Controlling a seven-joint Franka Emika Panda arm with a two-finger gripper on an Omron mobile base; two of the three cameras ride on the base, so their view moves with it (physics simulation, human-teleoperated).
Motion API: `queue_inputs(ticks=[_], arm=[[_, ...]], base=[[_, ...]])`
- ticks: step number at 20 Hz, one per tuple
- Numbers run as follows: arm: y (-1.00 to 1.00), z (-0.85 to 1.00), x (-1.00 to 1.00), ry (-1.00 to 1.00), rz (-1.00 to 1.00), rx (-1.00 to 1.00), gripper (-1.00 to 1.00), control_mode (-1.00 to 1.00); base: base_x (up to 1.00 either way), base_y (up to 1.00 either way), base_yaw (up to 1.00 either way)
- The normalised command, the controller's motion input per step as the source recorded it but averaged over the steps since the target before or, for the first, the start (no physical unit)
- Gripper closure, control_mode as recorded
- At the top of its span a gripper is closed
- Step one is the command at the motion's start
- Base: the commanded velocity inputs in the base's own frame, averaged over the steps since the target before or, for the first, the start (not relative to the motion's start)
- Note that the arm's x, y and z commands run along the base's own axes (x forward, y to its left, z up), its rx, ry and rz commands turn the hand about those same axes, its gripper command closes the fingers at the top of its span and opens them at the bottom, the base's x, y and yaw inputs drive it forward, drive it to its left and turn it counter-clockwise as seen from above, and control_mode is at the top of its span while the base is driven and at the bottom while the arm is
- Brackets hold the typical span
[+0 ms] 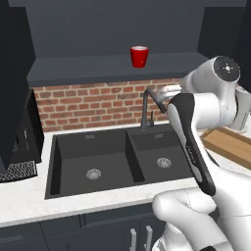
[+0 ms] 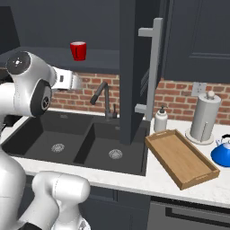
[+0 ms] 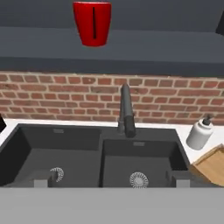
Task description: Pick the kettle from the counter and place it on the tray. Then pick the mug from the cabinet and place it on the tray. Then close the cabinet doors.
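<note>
1. The black double sink (image 1: pixel 117 159) set in the white marbled stone bench (image 2: pixel 148 177) is the landmark here; it lies nearest the base, and the white arm rises in front of it.
2. In the hand view the two grey finger tips (image 3: pixel 41 180) stand at the bottom, one over each basin of the sink, so the jaws are wide apart with nothing between them.
3. The gripper (image 2: pixel 72 82) hangs above the sink's left basin in the right base view, pointing toward the back wall; its fingers are hard to make out there.
4. Right of the sink, the shallow wooden tray (image 2: pixel 181 157) lies flat on the bench with nothing on it.
5. Further right of the sink, beyond the tray, the small squat blue kettle (image 2: pixel 222 154) with a thin black handle sits on the bench, apart from the tray.
6. Behind the kettle stands an upright white paper-towel roll (image 2: pixel 204 117) on its holder.
7. At the sink's back rim, the dark bent tap (image 3: pixel 125 110) rises between the basins; a small white soap bottle (image 3: pixel 200 133) stands by the sink's back right corner.
8. Behind the sink runs a red brick wall (image 1: pixel 93 105).
9. Above the sink, the small bright red mug (image 1: pixel 139 56) stands upright on the dark shelf of the charcoal upper cabinet (image 1: pixel 112 29).
10. A tall charcoal cabinet door (image 2: pixel 134 67) with a long silver bar handle (image 2: pixel 153 67) stands open, edge-on above the sink's right end.
</note>
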Motion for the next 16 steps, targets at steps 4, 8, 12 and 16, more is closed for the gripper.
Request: queue_inputs(ticks=[4,8,12,16], arm=[[0.08,1.0,0.0,-0.46,0.0,0.0,-1.0,-1.0],[0.1,0.96,0.26,-0.28,0.0,0.04,-1.0,-1.0],[0.04,0.21,0.33,-0.02,0.0,0.07,-1.0,-1.0],[0.0,0.0,0.0,0.0,0.0,0.0,-1.0,-1.0]], base=[[0.0,0.0,0.0],[0.0,0.0,0.0],[0.0,0.0,0.0],[0.0,0.0,0.0]])
